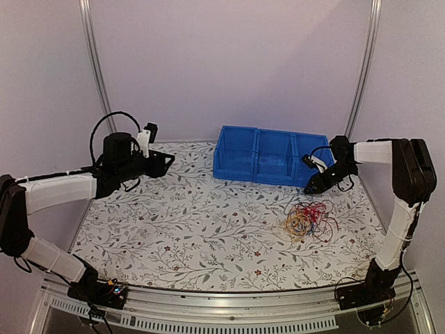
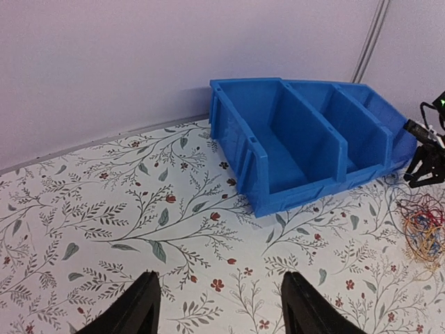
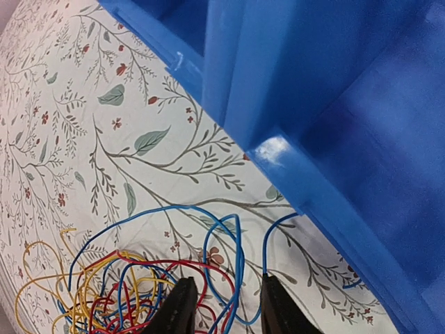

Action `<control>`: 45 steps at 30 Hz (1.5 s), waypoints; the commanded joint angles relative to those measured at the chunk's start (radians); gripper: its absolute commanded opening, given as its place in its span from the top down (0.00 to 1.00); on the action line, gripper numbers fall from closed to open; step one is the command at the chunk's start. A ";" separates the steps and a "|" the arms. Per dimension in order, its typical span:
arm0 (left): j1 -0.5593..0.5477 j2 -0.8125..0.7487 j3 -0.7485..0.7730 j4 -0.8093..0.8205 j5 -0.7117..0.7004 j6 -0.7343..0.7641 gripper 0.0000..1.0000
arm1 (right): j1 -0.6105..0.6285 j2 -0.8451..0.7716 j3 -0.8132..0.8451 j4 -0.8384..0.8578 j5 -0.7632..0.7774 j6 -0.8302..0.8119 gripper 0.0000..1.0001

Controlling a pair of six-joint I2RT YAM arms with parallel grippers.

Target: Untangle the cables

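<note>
Though near blue bin (image 1: 236, 167), cables (image 1: 309, 219) outside

Soft even light, faint shadows, lilac cast, slightly soft focus

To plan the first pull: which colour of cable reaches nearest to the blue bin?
The blue cable: its loops spread beyond the red and yellow tangle toward the bin.

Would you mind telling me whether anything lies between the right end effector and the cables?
Nothing visible does. The right end effector hangs close to the cables, whose loops lie right in front of it on the table. The blue bin sits beside it, toward the back, out of the path.
</note>
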State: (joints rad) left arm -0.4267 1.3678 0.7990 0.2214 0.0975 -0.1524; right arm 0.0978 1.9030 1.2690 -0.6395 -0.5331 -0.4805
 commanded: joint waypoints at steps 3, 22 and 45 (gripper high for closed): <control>-0.030 0.012 -0.013 0.031 0.022 0.043 0.39 | 0.004 -0.032 0.021 -0.026 -0.085 0.019 0.93; -0.584 0.394 0.353 0.296 -0.228 0.015 0.16 | 0.069 -0.472 0.085 -0.226 -0.455 -0.129 1.00; -0.629 0.777 0.699 0.428 -0.447 -0.020 0.37 | 0.136 -0.529 0.238 -0.444 -0.699 -0.244 1.00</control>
State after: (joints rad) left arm -1.1149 2.0789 1.4662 0.5797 -0.3573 -0.1101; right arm 0.2291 1.3830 1.3437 -0.9310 -1.1080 -0.6586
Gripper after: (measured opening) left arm 0.649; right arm 0.021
